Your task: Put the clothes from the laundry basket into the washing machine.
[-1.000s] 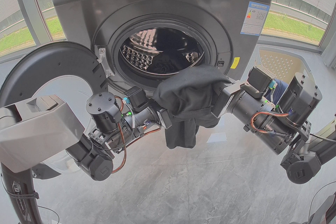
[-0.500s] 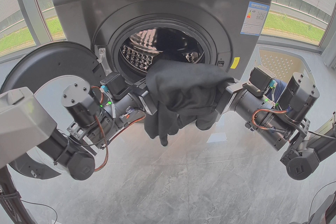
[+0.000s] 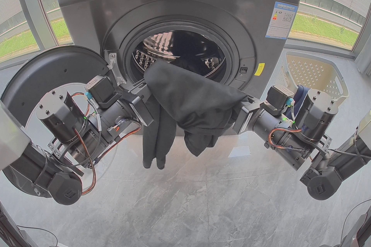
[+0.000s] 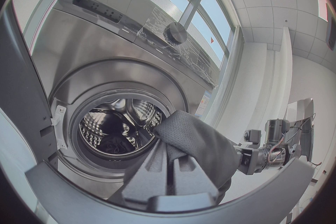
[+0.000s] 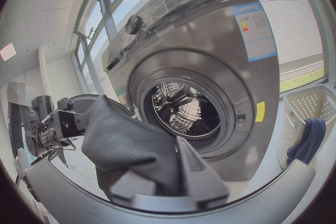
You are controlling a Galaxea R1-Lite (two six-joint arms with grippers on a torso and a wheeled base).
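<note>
At the grey metal washing machine's (image 3: 174,0) mouth, left gripper (image 4: 170,156) clamps and right gripper (image 5: 161,165) releases a black fabric garment (image 3: 193,101); dark piece (image 4: 113,146) inside, navy cloth (image 5: 308,140) waiting in cream plastic basket (image 3: 311,68).

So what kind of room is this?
Probably a laundry corner: a front-loading washing machine with its door open, a laundry basket beside it, and a black garment held before the drum.
</note>
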